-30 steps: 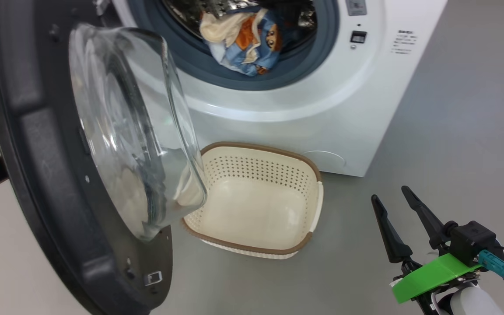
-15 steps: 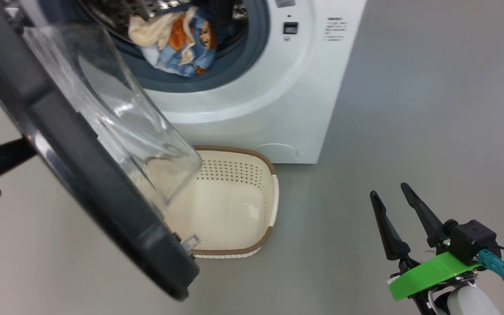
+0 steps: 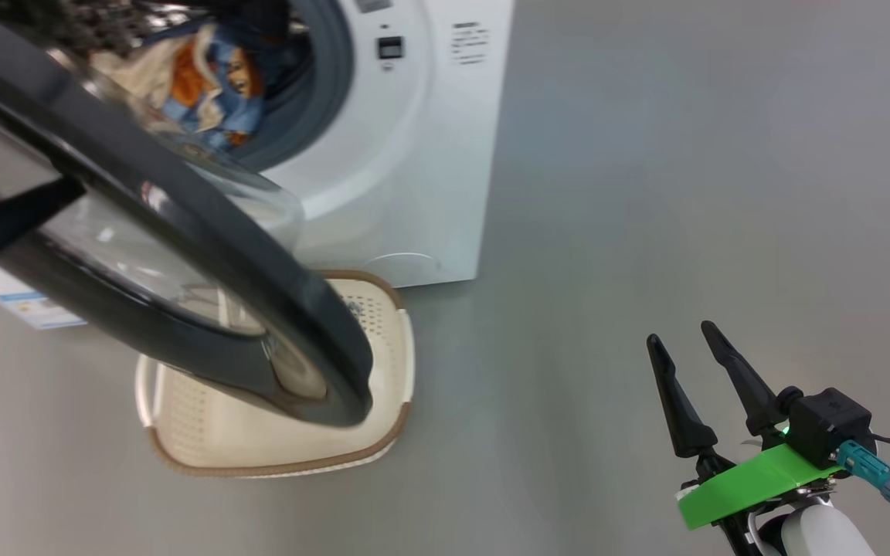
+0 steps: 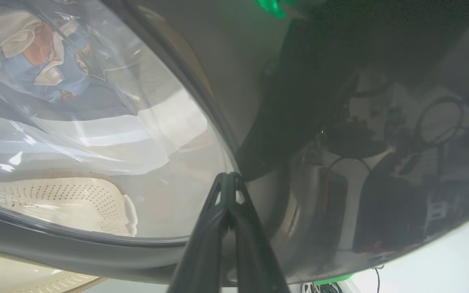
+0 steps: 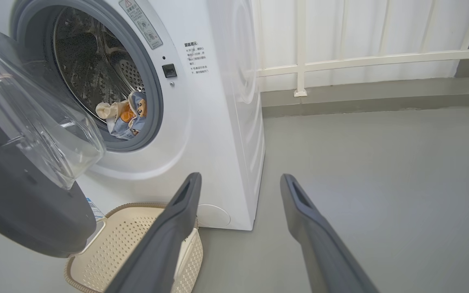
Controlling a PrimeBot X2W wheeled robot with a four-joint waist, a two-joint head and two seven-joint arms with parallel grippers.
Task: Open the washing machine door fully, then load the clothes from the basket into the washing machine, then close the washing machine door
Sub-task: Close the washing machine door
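The washing machine (image 3: 414,154) stands at the upper left, and the clothes (image 3: 213,85) lie in its drum. The washing machine door (image 3: 182,232) hangs half-swung, its glossy black outer rim facing me above the basket (image 3: 275,463). My left gripper (image 3: 73,188) is shut, its tips against the door's outer face. The left wrist view has the shut left gripper (image 4: 228,177) touching the door (image 4: 259,81) at the edge of the glass, with the clothes (image 4: 43,61) seen through it. My right gripper (image 3: 677,333) is open over bare floor. The right gripper (image 5: 240,179) holds nothing.
Grey floor (image 3: 684,154) spreads to the right of the machine. A white railing (image 5: 360,61) and a wall run behind it. The basket (image 5: 136,244) sits on the floor right in front of the machine (image 5: 218,101), under the door (image 5: 23,211).
The head camera has turned to the right. The door has swung toward the machine, from showing its inner side to showing its outer side, with the left gripper against it. The right gripper stays open and has swung right with the camera.
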